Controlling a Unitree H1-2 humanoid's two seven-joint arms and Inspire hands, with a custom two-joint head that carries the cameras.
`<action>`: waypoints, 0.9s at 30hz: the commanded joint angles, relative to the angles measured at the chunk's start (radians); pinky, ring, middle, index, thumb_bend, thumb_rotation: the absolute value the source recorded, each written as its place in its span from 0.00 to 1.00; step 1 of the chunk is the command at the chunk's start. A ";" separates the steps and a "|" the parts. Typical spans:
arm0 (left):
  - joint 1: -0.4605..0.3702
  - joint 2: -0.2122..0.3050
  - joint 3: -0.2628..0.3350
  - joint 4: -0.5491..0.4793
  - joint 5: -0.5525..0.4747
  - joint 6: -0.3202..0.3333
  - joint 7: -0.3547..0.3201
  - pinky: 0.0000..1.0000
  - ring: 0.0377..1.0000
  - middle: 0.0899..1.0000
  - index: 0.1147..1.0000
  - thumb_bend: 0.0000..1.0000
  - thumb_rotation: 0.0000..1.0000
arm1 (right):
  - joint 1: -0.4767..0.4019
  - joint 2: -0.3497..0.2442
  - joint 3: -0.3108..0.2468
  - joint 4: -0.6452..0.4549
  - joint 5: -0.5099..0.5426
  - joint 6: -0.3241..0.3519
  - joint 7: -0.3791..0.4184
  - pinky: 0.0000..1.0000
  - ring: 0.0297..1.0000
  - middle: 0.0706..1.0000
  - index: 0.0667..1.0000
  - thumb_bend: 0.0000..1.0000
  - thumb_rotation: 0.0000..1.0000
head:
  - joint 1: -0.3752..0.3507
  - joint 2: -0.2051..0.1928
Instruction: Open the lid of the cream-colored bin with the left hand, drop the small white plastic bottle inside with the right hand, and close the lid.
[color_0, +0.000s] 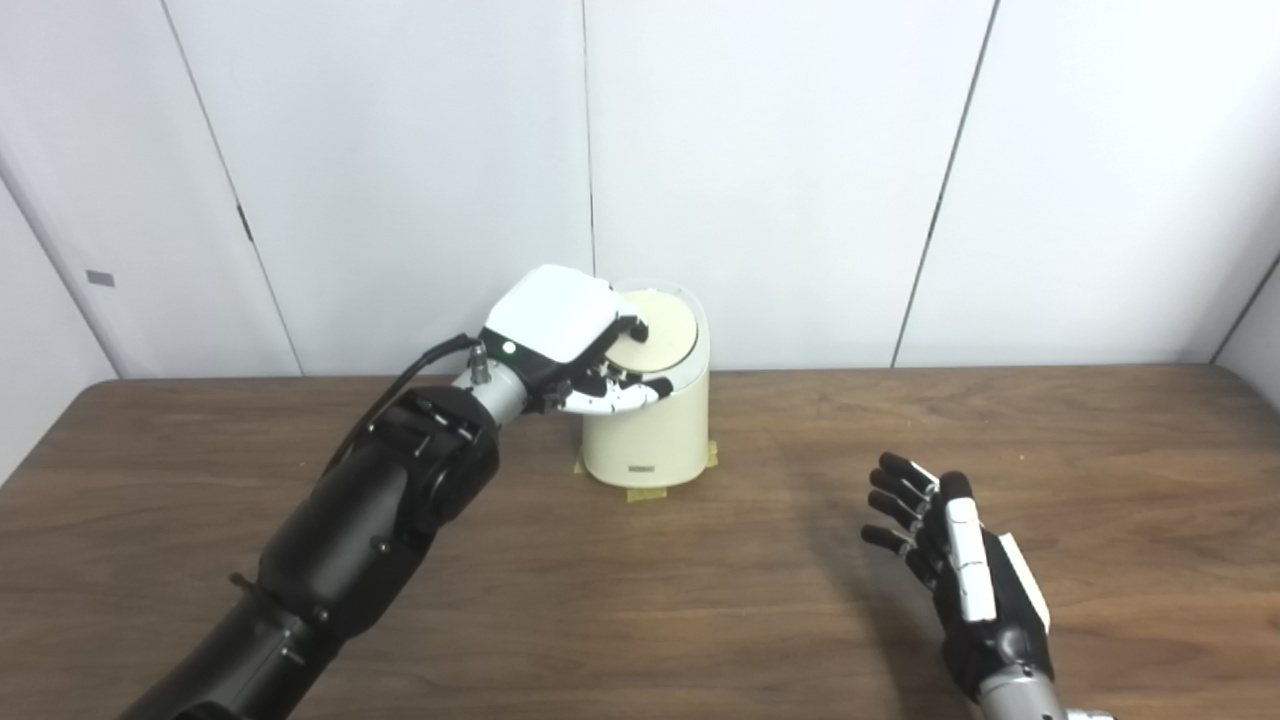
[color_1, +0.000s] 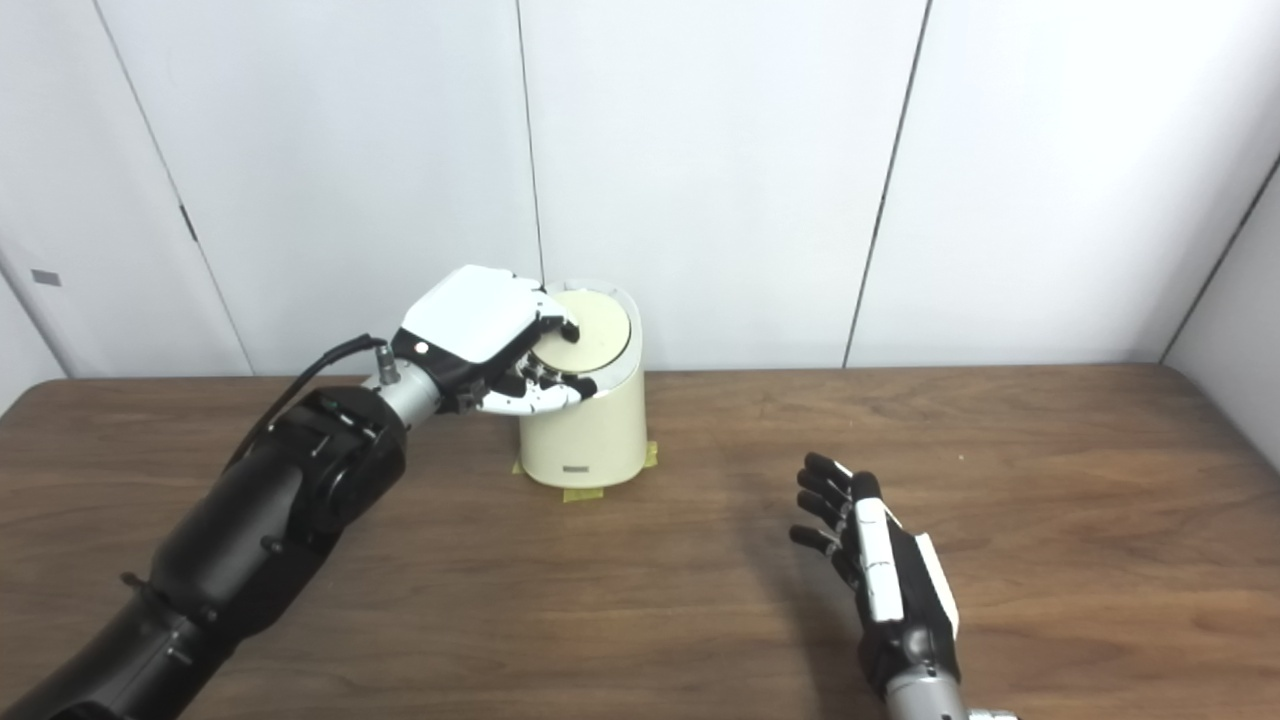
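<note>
Bin: the cream-colored bin (color_0: 648, 430) stands on the counter (color_0: 700, 600) near its far edge, close to the wall, with yellowish tape tabs (color_0: 645, 494) at its base.
Lid: the round lid (color_0: 662, 330) sits on top of the bin, tilted toward the camera; whether it is fully shut or slightly raised cannot be told.
Left hand: the left hand (color_0: 570, 345) rests on the left side of the bin top, one finger on the lid disc, the other fingers (color_0: 625, 395) curled against the bin's upper front edge. It touches the lid but does not plainly clasp it.
Right hand: the right hand (color_1: 880, 560) hovers above the counter, right of and nearer than the bin, well apart from it, palm turned left, fingers spread, holding nothing.
Bottle: no small white plastic bottle shows in either view; it is not on the counter and not in the right hand, so it is probably already inside the bin.
Step in hand: probably closing or steadying the lid.
Doing it well: press the lid down evenly from above, keep the fingers clear of the seam, and avoid pushing sideways; the tape should help hold the bin in place.
Hidden: the bin's inside, the left palm, and the lid's left edge under the hand.
</note>
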 joint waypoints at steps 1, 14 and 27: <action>-0.022 0.011 -0.004 -0.003 0.026 -0.004 -0.005 0.88 0.86 0.78 0.71 0.52 0.86 | -0.031 0.000 0.001 -0.047 -0.003 -0.012 0.000 0.70 0.83 0.81 0.78 0.58 1.00 | -0.001 0.001; -0.003 0.020 -0.092 -0.017 0.166 0.012 -0.184 0.94 0.89 0.82 0.73 0.56 0.95 | -0.031 0.012 0.019 -0.060 -0.022 -0.002 -0.005 0.71 0.84 0.82 0.77 0.56 1.00 | -0.014 0.003; 0.011 0.026 -0.068 -0.075 0.147 0.005 -0.202 0.96 0.89 0.82 0.74 0.52 0.95 | -0.040 0.021 0.020 -0.057 -0.032 0.005 -0.019 0.72 0.83 0.81 0.76 0.56 1.00 | -0.016 -0.001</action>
